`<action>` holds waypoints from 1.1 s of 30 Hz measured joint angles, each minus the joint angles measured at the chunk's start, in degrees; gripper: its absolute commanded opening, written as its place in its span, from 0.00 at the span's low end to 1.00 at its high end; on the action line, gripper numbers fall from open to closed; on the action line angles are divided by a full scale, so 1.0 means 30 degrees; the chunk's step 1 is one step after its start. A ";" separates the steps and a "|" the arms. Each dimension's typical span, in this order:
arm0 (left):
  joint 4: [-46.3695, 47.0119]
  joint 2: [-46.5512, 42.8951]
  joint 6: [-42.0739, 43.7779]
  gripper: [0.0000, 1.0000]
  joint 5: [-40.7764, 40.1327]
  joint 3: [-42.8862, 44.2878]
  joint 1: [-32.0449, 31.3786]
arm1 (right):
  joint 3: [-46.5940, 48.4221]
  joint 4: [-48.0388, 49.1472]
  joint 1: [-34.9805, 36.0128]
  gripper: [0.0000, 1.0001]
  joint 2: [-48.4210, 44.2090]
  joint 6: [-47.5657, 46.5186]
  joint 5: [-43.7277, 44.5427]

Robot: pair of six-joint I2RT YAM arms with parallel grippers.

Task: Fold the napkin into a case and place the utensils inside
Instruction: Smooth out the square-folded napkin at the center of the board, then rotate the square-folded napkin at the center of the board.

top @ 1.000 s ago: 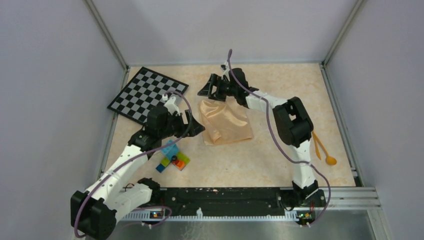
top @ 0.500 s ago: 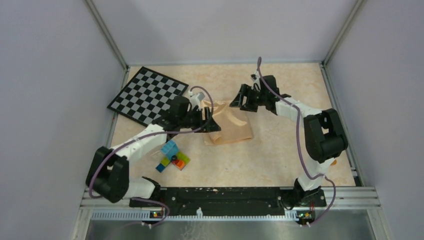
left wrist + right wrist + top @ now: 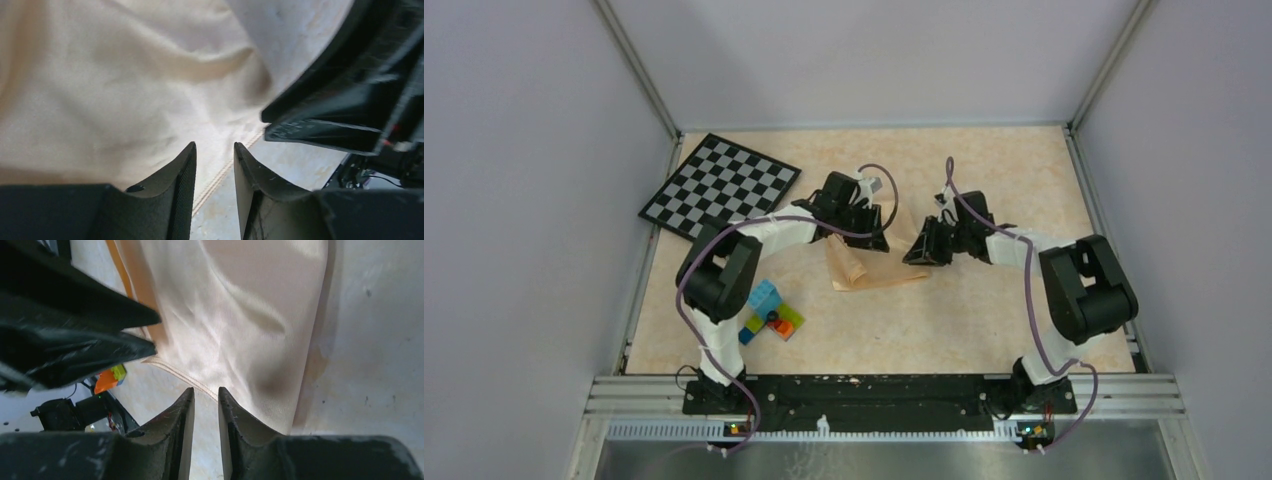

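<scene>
- One napkin (image 3: pixel 864 272), peach, lying rumpled and half gathered on the table (image 3: pixel 984 320) between my two grippers; no flat pouch shape yet.
- My left gripper (image 3: pixel 215 150): jaws nearly together at the napkin's hem; whether they pinch cloth, I cannot tell.
- My right gripper (image 3: pixel 206 392): jaws likewise close-set at the near right part of the cloth; grip cannot be told.
- The utensils: in no view; none seen in the cloth.
- Outstanding, by my reckoning: the whole fold, then loading the utensils.
</scene>
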 measured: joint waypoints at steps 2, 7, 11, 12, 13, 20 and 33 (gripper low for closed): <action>-0.0852 0.0867 0.0554 0.38 -0.0255 0.0452 0.0000 | -0.0554 0.0131 0.0000 0.23 -0.0372 0.0066 -0.0160; -0.3534 0.1341 0.1923 0.36 -0.1632 0.0911 -0.0029 | -0.1377 0.0408 0.0000 0.23 -0.0685 0.0117 -0.0277; -0.4860 0.0852 0.2688 0.35 -0.3016 0.0481 -0.0029 | -0.1588 0.0204 0.0036 0.23 -0.0787 0.0087 0.0066; -0.5224 0.0415 0.2812 0.35 -0.3453 0.0095 -0.0022 | -0.1588 0.0029 0.0066 0.22 -0.0867 0.0058 0.0255; -0.5668 -0.0168 0.2929 0.35 -0.3912 -0.0372 0.0000 | -0.1588 -0.0168 0.0080 0.23 -0.0962 -0.0015 0.0466; -0.7825 -0.6054 0.3279 0.45 -0.5974 -0.2885 0.0364 | -0.1515 -0.2244 0.0525 0.23 -0.1195 -0.0750 0.2331; -0.5719 -1.0688 0.1479 0.63 -0.4313 -0.2885 0.1457 | 0.4597 -0.6470 -0.0882 0.35 0.1938 -0.3876 1.2553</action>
